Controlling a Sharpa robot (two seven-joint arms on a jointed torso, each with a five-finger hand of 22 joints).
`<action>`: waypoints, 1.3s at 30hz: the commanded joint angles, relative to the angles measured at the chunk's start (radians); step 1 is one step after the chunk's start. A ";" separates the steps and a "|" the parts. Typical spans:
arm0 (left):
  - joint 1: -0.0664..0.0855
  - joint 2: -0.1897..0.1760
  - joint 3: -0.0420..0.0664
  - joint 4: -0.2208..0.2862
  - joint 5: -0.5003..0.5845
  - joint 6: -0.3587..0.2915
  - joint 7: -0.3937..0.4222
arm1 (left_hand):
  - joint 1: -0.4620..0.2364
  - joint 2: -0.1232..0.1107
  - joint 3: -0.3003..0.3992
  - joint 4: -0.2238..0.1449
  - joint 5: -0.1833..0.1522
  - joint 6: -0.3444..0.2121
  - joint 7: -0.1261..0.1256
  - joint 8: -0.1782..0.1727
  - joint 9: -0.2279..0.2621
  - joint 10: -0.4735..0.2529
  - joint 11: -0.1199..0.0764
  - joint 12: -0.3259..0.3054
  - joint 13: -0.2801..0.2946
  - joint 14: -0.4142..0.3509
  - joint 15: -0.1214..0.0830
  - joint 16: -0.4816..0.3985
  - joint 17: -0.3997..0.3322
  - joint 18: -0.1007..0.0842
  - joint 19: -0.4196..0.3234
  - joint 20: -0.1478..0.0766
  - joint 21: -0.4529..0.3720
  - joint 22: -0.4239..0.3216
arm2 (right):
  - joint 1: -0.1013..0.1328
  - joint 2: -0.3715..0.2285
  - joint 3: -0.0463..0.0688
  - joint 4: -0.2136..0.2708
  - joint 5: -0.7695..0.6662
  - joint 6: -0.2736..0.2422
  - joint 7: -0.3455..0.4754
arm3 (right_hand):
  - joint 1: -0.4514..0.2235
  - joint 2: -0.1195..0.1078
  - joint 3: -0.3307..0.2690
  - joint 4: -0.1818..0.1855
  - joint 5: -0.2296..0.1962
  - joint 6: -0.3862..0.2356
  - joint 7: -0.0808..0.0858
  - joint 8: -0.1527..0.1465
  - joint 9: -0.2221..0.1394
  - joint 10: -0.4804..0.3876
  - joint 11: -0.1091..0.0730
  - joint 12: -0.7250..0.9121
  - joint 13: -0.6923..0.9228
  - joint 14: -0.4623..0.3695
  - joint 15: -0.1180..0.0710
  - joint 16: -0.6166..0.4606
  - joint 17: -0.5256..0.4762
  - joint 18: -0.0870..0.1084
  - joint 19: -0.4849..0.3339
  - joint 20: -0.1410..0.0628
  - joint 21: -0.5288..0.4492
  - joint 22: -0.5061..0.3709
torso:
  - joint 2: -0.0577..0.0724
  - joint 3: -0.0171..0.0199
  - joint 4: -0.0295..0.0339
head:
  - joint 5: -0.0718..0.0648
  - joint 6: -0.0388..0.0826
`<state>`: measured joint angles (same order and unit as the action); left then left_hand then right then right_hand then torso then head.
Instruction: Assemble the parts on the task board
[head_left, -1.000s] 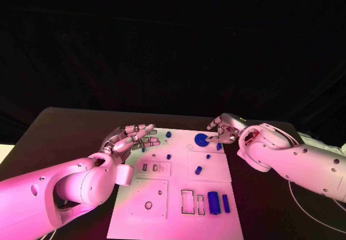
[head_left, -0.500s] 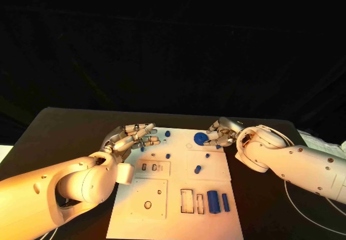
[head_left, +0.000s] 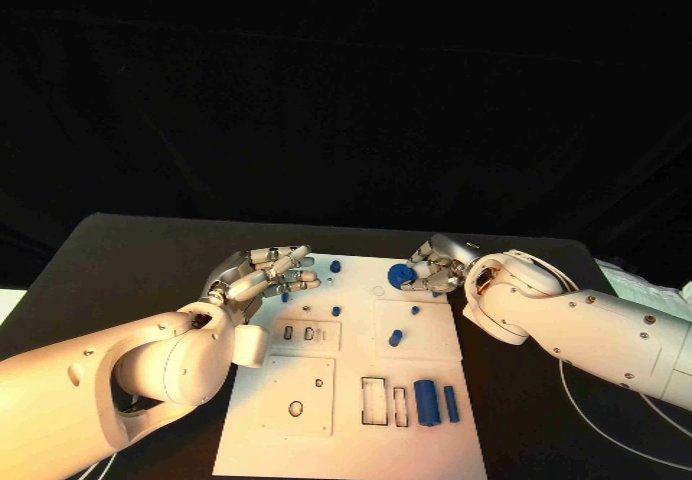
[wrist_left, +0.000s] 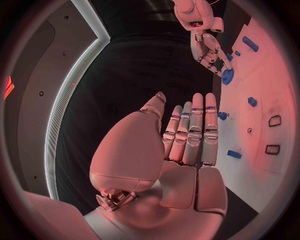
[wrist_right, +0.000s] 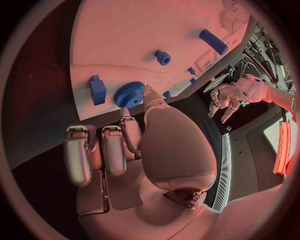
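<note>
The white task board (head_left: 353, 430) lies in the middle of the table. At its far right corner my right hand (head_left: 436, 266) reaches for a blue gear (head_left: 401, 273), thumb and finger at its edge; in the right wrist view the gear (wrist_right: 129, 94) sits at those fingertips, on the board (wrist_right: 125, 30). My left hand (head_left: 268, 274) hovers at the board's far left edge, holding nothing, fingers straight and side by side (wrist_left: 190, 135). The left wrist view shows the right hand (wrist_left: 206, 47) at the gear (wrist_left: 227, 76).
Small blue parts (head_left: 335, 267) (head_left: 395, 339) dot the board's far half. A thick blue cylinder (head_left: 427, 398) and a thin bar (head_left: 451, 405) lie beside empty slots (head_left: 375, 403) near me. A blue block (wrist_right: 97, 89) lies next to the gear. A white cable (head_left: 606, 430) lies at the right.
My right hand has crept a little leftward toward the gear. The left hand has barely moved.
</note>
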<state>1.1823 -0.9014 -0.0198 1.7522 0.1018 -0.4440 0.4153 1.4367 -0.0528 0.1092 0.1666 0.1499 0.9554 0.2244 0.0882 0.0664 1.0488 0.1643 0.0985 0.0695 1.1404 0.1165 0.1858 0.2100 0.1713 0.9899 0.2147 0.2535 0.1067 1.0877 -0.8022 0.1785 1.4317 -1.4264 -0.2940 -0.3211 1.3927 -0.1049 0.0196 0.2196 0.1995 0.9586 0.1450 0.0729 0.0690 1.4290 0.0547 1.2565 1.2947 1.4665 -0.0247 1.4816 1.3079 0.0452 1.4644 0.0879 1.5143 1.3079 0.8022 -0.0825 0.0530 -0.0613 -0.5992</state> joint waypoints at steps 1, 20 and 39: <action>0.001 0.002 0.001 0.001 0.001 0.024 0.007 | 0.001 0.006 -0.001 -0.006 -0.006 -0.003 0.004 -0.006 -0.001 -0.002 0.005 -0.006 -0.001 -0.006 -0.002 -0.003 0.002 0.010 0.000 0.006 -0.003 -0.001 | -0.001 0.005 0.000 -0.004 -0.028 -0.012 -0.015 | 0.015 0.014 0.008 -0.004 -0.005 0.006 0.000 0.004 0.002 0.010 0.001 0.009 0.008 0.073 0.007 0.006 0.096 -0.014 0.020 0.005 0.006 0.127 | 0.000 -0.0002 0.0007 | 0.001 -0.002; 0.001 0.004 0.001 0.004 0.001 0.028 0.003 | 0.002 0.006 -0.001 -0.007 -0.006 -0.003 0.004 -0.006 -0.001 -0.002 0.005 -0.006 -0.001 -0.007 -0.002 -0.003 0.002 0.010 -0.001 0.006 -0.004 -0.002 | -0.004 0.032 0.000 -0.029 -0.067 -0.005 -0.026 | 0.059 0.035 0.036 -0.048 -0.046 0.023 0.000 0.014 0.003 0.024 0.001 0.048 0.052 0.075 0.008 0.014 0.112 -0.017 0.029 0.006 0.013 0.144 | 0.000 0.0006 -0.0003 | 0.004 -0.006; 0.001 0.003 0.001 0.004 0.001 0.031 -0.002 | 0.003 0.006 0.000 -0.009 -0.006 -0.003 0.004 -0.007 -0.001 -0.001 0.005 -0.006 -0.001 -0.008 -0.002 -0.004 0.003 0.010 -0.001 0.007 -0.005 -0.002 | -0.018 0.050 0.000 -0.027 -0.197 -0.012 -0.054 | 0.060 0.046 0.057 -0.071 -0.054 0.094 -0.019 0.046 0.012 0.045 -0.015 0.085 0.089 0.078 -0.004 0.022 0.128 -0.023 0.046 -0.003 0.023 0.171 | 0.001 0.0007 0.0003 | 0.002 -0.011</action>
<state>1.1823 -0.9000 -0.0198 1.7538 0.1021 -0.4349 0.4102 1.4367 -0.0528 0.1066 0.1636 0.1499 0.9554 0.2244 0.0882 0.0664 1.0487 0.1643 0.0985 0.0695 1.1404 0.1165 0.1858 0.2119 0.1713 0.9899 0.2147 0.2535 0.1054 1.0779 -0.7546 0.1835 1.4057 -1.5560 -0.3202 -0.3474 1.4428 -0.0661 0.0747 0.1528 0.1484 1.0446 0.1273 0.1125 0.0773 1.4528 0.0524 1.3383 1.3133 1.4669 -0.0244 1.4986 1.3074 0.0343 1.4643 0.0879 1.5338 1.3075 0.8026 -0.0819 0.0521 -0.0576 -0.6081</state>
